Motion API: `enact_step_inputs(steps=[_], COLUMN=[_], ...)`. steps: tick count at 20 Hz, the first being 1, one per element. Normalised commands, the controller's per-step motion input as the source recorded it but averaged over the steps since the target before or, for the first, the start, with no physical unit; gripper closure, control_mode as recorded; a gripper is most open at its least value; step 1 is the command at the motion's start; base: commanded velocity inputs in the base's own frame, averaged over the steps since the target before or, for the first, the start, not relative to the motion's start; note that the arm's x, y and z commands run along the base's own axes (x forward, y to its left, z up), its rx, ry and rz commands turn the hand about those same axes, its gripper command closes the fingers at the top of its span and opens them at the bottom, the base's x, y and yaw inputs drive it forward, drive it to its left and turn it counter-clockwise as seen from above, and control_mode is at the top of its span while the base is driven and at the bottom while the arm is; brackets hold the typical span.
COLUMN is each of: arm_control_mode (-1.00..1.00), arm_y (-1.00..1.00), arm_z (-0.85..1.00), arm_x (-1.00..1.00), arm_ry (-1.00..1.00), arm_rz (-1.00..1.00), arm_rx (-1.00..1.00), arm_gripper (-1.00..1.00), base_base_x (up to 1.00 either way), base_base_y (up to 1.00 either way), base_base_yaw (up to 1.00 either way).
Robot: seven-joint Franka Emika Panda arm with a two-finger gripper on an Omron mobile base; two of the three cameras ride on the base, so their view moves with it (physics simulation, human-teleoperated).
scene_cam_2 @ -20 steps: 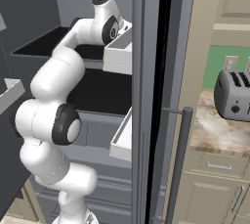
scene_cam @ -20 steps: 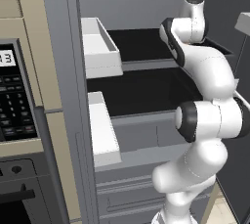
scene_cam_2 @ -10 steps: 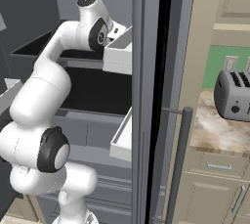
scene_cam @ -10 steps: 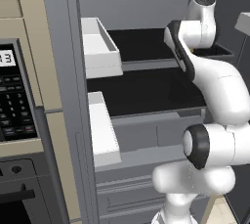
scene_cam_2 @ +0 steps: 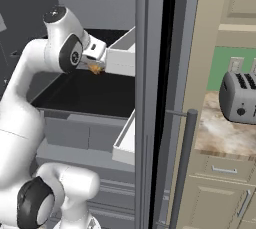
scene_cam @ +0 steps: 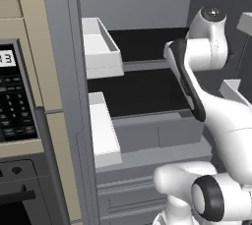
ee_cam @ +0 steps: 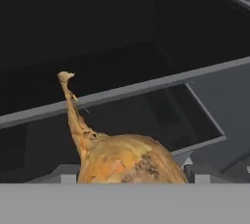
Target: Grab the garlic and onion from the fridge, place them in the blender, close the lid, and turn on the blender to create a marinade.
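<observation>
In the left base view the arm reaches up into the open fridge (scene_cam: 147,62), over the dark shelves; in the right base view the gripper (scene_cam_2: 94,66) sits just beside a white door bin (scene_cam_2: 122,55), with the onion (scene_cam_2: 94,68) showing orange at its tip; in the hand view the onion (ee_cam: 129,162) lies directly between the finger tips, its dry stalk pointing up and away; the claw seems clamped on it, its fingers wide apart.

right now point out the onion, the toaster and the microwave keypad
onion (ee_cam: 129,162): hand view, on its golden bulb.
toaster (scene_cam_2: 239,98): right base view, on its steel side.
microwave keypad (scene_cam: 15,106): left base view, on the dark button panel.
</observation>
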Motion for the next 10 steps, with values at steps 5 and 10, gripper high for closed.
enact_step_inputs(steps=[5, 10], arm_control_mode=[-1.00, -1.00], arm_y=[0.52, 0.51], arm_z=[-0.33, -0.34], arm_x=[-0.89, -0.38], arm_ry=[0.05, 0.16], arm_rz=[0.06, 0.08], arm_rx=[0.00, 0.00], arm_gripper=[1.00, 1.00], base_base_x=[0.00, 0.00], base_base_y=[0.00, 0.00], base_base_yaw=[0.00, 0.00])
